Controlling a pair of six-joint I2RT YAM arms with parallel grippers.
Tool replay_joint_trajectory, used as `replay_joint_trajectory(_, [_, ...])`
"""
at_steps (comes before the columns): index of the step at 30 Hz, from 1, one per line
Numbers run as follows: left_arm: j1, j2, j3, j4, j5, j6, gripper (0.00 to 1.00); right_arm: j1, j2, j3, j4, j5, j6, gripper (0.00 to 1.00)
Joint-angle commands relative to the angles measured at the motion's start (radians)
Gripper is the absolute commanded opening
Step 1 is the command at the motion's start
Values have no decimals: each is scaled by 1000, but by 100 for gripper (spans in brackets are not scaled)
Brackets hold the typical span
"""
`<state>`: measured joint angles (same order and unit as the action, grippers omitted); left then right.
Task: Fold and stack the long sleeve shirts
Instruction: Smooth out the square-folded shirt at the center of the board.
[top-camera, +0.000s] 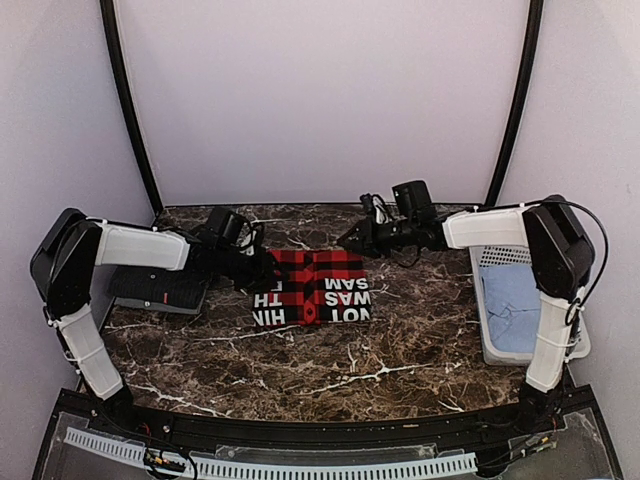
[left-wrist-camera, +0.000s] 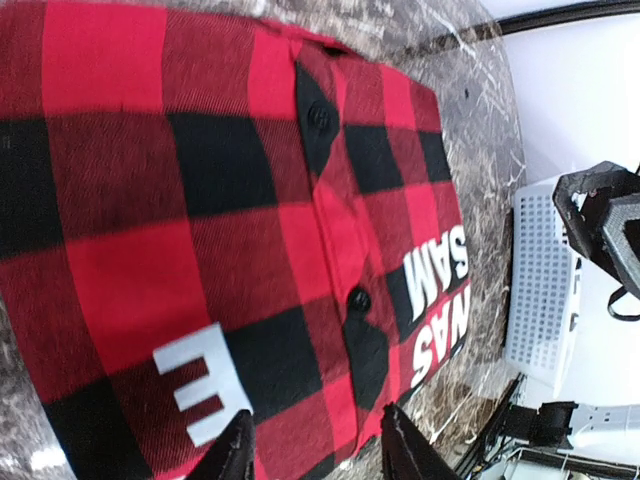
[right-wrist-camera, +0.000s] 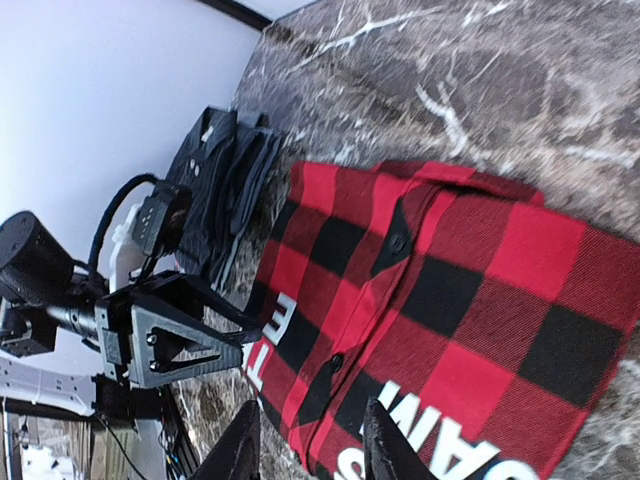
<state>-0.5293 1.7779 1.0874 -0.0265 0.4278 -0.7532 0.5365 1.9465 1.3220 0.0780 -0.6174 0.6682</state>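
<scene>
**Flannel shirt (top-camera: 312, 288) lies folded at mid-desk, both end effectors open**

We see the red-and-black buffalo-check flannel shirt folded into a neat rectangle near the centre of the marble desk (top-camera: 350, 372). Its button placket runs up the middle with two dark buttons (left-wrist-camera: 358, 298) showing. White block lettering (top-camera: 345, 298) crosses the black band along its near edge. From the top camera the lettering reads upside down, and we can make out "SAM", "WAS" and "NOT". The cloth lies flat, with squared edges and no sleeve showing.

The charcoal shirt (top-camera: 160, 290) sits folded at the left side of the desk, under the left arm and apart from the flannel. We cannot make out its stripes.

Our left end effector (left-wrist-camera: 318, 450) is at the flannel's left edge, fingers parted and gripping nothing. We cannot tell whether it touches the cloth. Our right end effector (right-wrist-camera: 305, 450) is by the far right corner, its fingers also spread and empty.

A white basket (top-camera: 500, 258) on the right holds a pale blue cloth (top-camera: 512, 305).
</scene>
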Motion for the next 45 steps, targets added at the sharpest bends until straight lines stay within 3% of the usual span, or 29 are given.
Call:
replay_joint_trajectory(1, [-4, -84, -134, 105, 63, -81, 41, 101, -23, -77, 51, 9, 23, 33])
replay_joint_trajectory(8, [-4, -91, -221, 139, 102, -103, 41, 187, -9, -155, 112, 13, 53, 33])
replay_joint_trajectory(18, [-2, -86, -258, 79, 67, -80, 41, 189, -11, -322, 176, 25, 75, 33])
replay_joint_trajectory(28, [35, -183, -251, -20, 7, -33, 41, 187, -107, -464, 227, 34, 113, 33])
replay_joint_trajectory(37, [86, -205, -226, -49, -33, 17, 41, 188, -238, -459, 175, 80, 105, 33])
replay_joint_trajectory(45, [117, -122, -166, -42, -36, 46, 42, 158, -149, -427, 202, 106, 110, 25])
